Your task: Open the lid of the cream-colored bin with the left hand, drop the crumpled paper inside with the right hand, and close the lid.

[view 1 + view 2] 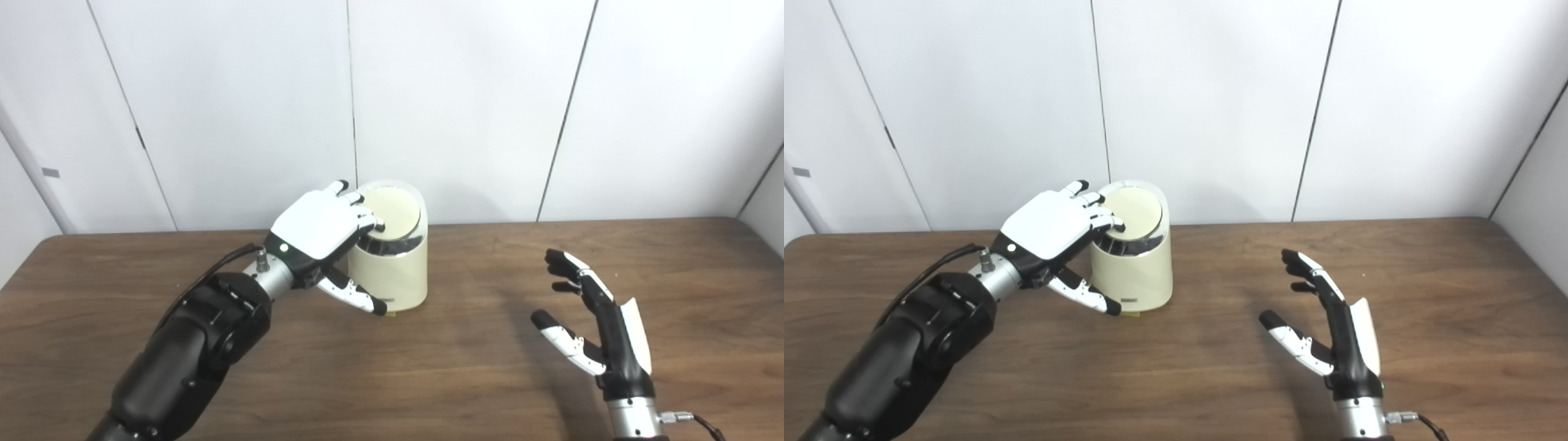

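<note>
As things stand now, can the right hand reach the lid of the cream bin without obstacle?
Probably yes, on its right side. The left hand lies over the bin with its fingers on the lid, covering its near left side. The right hand is part open, and the bare table between leaves the approach free.

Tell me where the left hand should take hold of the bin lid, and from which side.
Work the lid at its low front-left edge, from the left and above, where the left hand fingertips already rest. The round lid tilts toward the camera, so that edge is the most exposed.

Cream bin (392,269), brown wood-grain table (478,367), white-and-black hands.
</note>
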`<state>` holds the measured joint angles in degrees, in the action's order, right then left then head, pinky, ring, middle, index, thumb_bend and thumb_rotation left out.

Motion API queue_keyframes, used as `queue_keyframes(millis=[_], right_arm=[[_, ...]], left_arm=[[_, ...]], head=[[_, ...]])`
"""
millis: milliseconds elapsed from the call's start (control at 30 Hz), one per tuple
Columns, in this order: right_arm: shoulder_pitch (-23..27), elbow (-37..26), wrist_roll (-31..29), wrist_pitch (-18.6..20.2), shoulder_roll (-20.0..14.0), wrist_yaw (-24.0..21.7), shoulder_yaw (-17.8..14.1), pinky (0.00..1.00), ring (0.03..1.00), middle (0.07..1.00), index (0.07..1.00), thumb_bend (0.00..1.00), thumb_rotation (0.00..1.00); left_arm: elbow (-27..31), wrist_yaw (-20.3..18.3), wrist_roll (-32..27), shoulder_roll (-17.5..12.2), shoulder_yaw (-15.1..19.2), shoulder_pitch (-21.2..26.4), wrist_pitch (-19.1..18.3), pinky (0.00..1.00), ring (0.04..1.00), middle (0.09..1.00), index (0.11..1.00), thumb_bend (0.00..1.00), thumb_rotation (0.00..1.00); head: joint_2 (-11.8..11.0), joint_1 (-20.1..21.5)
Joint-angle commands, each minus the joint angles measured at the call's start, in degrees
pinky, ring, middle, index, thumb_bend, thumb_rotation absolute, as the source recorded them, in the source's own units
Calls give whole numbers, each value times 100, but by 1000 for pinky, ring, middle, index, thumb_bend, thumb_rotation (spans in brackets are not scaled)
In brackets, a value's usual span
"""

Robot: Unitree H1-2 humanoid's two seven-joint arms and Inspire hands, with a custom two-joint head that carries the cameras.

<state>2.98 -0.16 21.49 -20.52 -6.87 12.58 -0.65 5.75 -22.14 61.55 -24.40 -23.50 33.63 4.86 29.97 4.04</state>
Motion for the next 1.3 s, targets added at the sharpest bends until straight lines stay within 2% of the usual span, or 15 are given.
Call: queue_keyframes(millis=[0, 467, 633, 900, 1067, 1200, 1267], right_arm=[[-53, 171, 39, -68, 160, 94, 56, 684, 787, 806, 810, 558, 695], [-79, 46, -2, 37, 205, 73, 72, 682, 782, 798, 802, 560, 689], [-88, 31, 21, 6, 188, 72, 87, 688, 785, 801, 802, 538, 679], [-90, 42, -4, -4, 173, 55, 92, 689, 785, 800, 801, 555, 685], [-80, 52, 32, 7, 171, 74, 85, 682, 780, 798, 800, 554, 686], [-81, 45, 46, 51, 161, 58, 82, 681, 780, 800, 803, 562, 704], [-84, 43, 13, 49, 161, 45, 81, 681, 781, 800, 804, 559, 699]], left_arm=[[-58, 120, 50, -47, 10, 152, 92, 1000, 927, 830, 834, 1000, 779], [-266, 232, 424, -103, -202, 135, 296, 1000, 918, 814, 821, 1000, 739], [-329, 165, 573, -182, -300, 139, 366, 1000, 925, 822, 829, 1000, 763], [-373, 214, 672, -209, -365, 121, 430, 1000, 899, 809, 815, 1000, 768], [-368, 240, 542, -171, -293, 82, 389, 1000, 898, 807, 812, 1000, 758], [-265, 250, 247, -89, -140, -19, 299, 1000, 896, 808, 818, 1000, 746], [-151, 189, -14, 31, 10, -121, 140, 1000, 901, 814, 830, 998, 748]], head=[[9, 8], [64, 37], [85, 33], [77, 36], [74, 23], [64, 15], [63, 8]])
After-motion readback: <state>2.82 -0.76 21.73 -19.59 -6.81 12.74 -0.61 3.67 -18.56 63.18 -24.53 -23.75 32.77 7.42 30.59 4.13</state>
